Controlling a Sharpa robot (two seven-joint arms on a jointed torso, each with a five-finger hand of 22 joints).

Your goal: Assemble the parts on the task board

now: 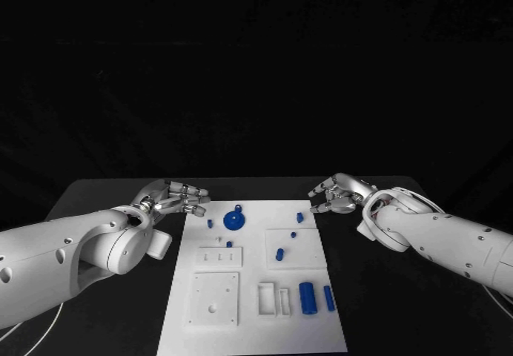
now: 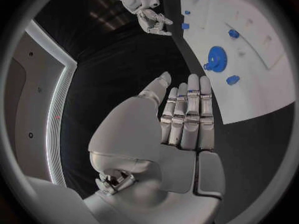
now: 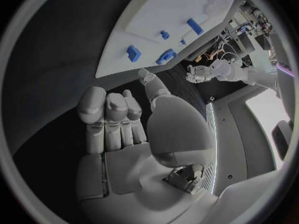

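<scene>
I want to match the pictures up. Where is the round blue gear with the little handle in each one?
Head view: the blue gear lies on the task board, far end.
Left wrist view: beyond the left hand.
Right wrist view: just past the right hand, at the board's edge.
Shared landmark: the board.

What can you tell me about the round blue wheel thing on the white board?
The round blue gear with a small tab looks like plastic, with tiny teeth round its rim and a hole in its middle. It lies flat near the far end of the white task board, towards the left hand's side. Nothing touches it; both hands hover off the board.
</scene>
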